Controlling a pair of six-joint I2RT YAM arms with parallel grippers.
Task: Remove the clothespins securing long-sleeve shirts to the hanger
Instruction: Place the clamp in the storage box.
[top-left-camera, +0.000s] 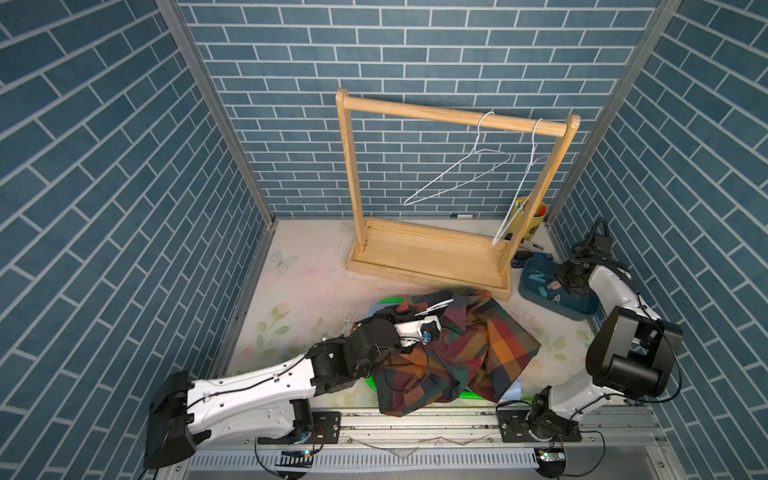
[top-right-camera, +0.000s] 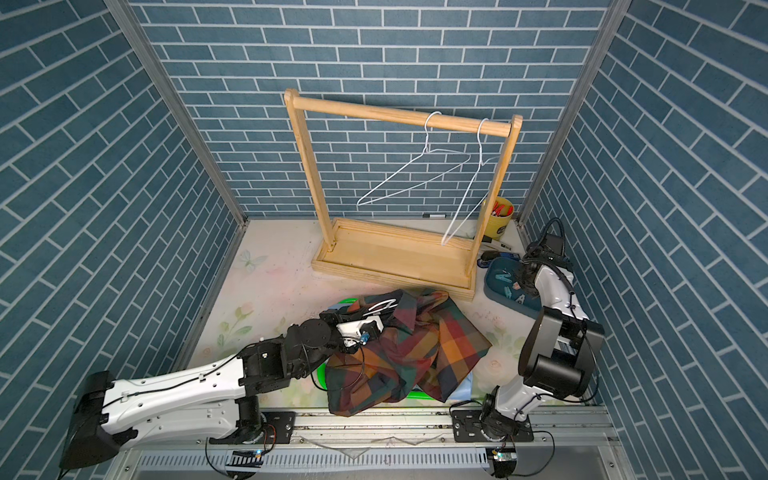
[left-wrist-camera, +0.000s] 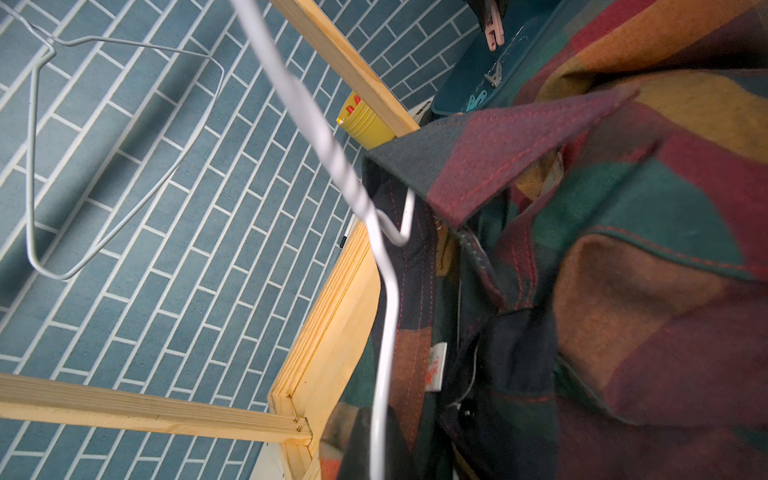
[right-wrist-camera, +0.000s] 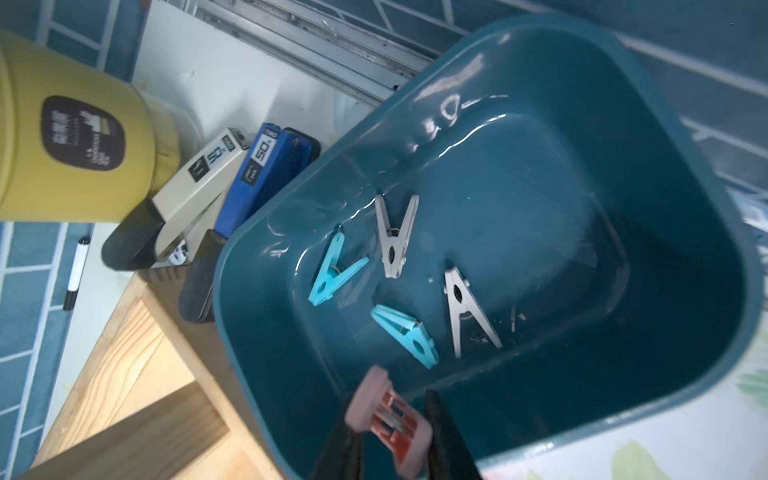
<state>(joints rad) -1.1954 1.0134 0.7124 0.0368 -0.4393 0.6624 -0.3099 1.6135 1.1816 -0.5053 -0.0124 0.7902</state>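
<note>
- A dark plaid long-sleeve shirt (top-left-camera: 478, 345) in navy, green, orange and red is seen crumpled at the near middle of the desk (top-left-camera: 307, 286). It is draped over a bright green plastic basket (top-left-camera: 473, 395).
- A white wire hanger (left-wrist-camera: 386, 316) is lodged inside the collar of this shirt, and its hook sticks out on the far side.
- The left gripper (top-left-camera: 434, 326) is placed at the collar, on the left part of the shirt. Its jaws are closed, but whether the wire is pinched between them cannot be told.
- The right gripper (right-wrist-camera: 390, 432) is held over a teal-blue plastic tub (right-wrist-camera: 540, 124) at the right of the desk, just right of a light wooden clothes rack (top-left-camera: 415, 253). Its jaws are set narrow and clamped on a pink plastic clothespin (right-wrist-camera: 390, 419).
- On the floor of the tub two teal-blue clothespins (right-wrist-camera: 334, 272) and two pale grey clothespins (right-wrist-camera: 395, 237) are lying near each other.
- Two bare wire hangers (top-left-camera: 457, 180) are hung on the right part of the rack's rod.
</note>
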